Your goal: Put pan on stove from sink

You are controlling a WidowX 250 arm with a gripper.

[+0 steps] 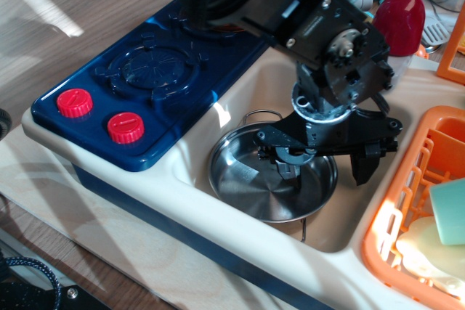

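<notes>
The shiny steel pan (pixel 243 179) lies flat in the cream sink (pixel 341 219), its wire loop handle (pixel 261 114) at the back. My black gripper (pixel 325 170) is open and low over the pan's right side. Its left finger (pixel 287 170) reaches down inside the pan and its right finger (pixel 363 168) hangs outside the right rim, so the jaws straddle that rim. The dark blue stove (pixel 152 70) with two red knobs (pixel 125 127) sits to the left, and its front burner is bare. The arm covers the back burner.
An orange dish rack (pixel 396 215) holding toy dishes stands to the right of the sink. A red object (pixel 403 19) stands behind the sink. Wooden tabletop (pixel 65 27) lies to the left. The orange saucepan is hidden behind the arm.
</notes>
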